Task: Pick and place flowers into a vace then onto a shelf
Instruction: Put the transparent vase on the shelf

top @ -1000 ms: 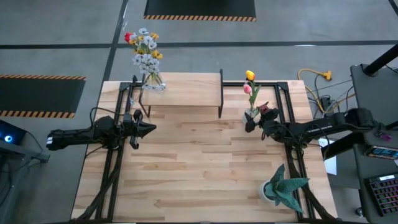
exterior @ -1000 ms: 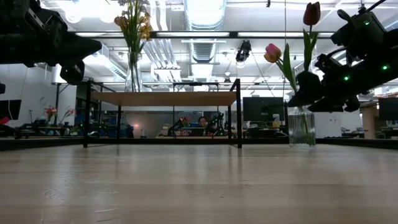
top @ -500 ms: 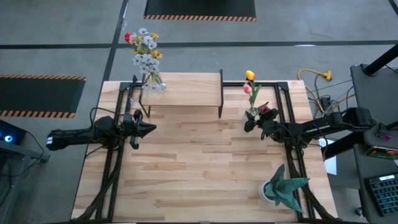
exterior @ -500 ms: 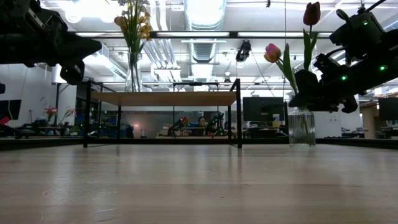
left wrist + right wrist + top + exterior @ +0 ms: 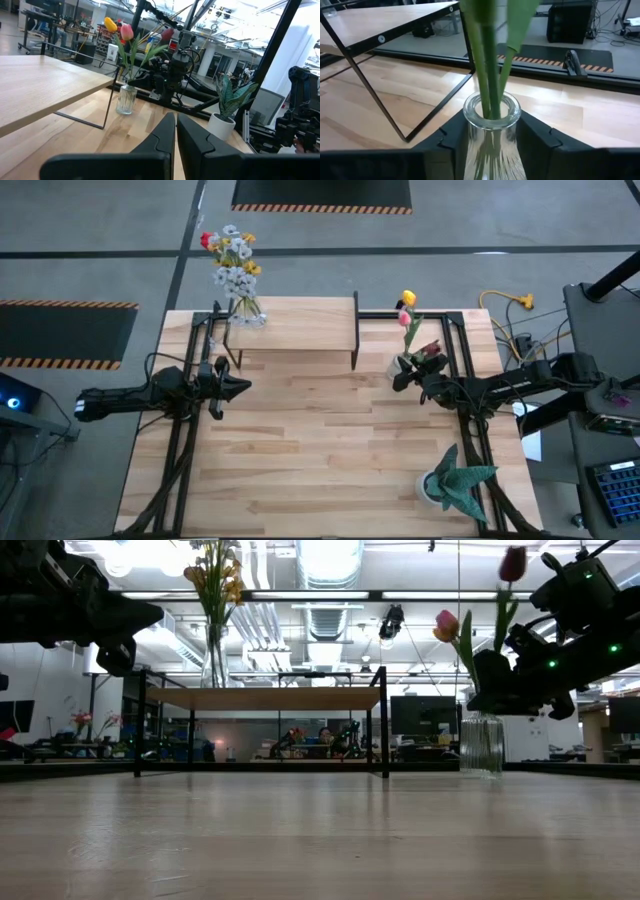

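Observation:
A ribbed clear glass vase stands at the table's far right, holding a yellow, a pink and a dark maroon tulip. My right gripper is shut on that vase; in the low view it shows as a dark mass above the glass. The low wooden shelf on black legs carries a second vase of white, red and yellow flowers at its far left corner. My left gripper hovers shut and level over the table's left side, touching nothing. My right gripper pinches the vase's neck just under the rim, one finger on each side. It comes nearly level from the table's right side. The vase is about upright with its base on the table, and the stems rise out between the fingers.
A spiky green plant in a white pot stands at the near right. Black frame rails run along both table sides. Open wood lies between the arms in front of the shelf.
My right gripper's fingers have shut in on the vase's neck while the arm kept its place. The vase has shifted a little on the table, and the tulip heads have swung toward the far right.

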Tool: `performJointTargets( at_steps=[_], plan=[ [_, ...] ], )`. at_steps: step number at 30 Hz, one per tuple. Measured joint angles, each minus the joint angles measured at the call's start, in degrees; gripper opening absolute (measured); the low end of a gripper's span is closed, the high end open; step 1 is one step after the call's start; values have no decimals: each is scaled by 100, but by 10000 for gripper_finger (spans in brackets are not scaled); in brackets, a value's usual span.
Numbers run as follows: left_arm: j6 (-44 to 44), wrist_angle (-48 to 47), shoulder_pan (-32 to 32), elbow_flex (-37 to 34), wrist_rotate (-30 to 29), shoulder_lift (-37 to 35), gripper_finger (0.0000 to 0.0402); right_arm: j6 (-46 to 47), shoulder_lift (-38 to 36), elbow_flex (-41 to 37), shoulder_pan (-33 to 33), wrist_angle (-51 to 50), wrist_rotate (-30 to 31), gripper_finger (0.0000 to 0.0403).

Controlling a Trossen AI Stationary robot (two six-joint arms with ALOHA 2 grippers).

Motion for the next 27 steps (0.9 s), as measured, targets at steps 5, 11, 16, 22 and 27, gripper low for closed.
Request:
performJointTargets(
  at_steps=[5, 11, 16, 22, 27],
  plan=[
    [0, 1, 0, 0, -2, 0, 1, -48, -4, 0, 0, 4, -3, 118],
    [0, 1, 0, 0, -2, 0, 1, -65, -9, 0, 2, 0, -12, 120],
    [0, 2, 0, 0, -2, 0, 1, -86, -9, 0, 2, -5, -21, 115],
    [-1, 0, -1, 0, -2, 0, 1, -87, -9, 0, 2, -7, -25, 115],
    [0, 0, 0, 0, -2, 0, 1, -155, -45, 71, 2, -70, -103, 115]
  ],
)
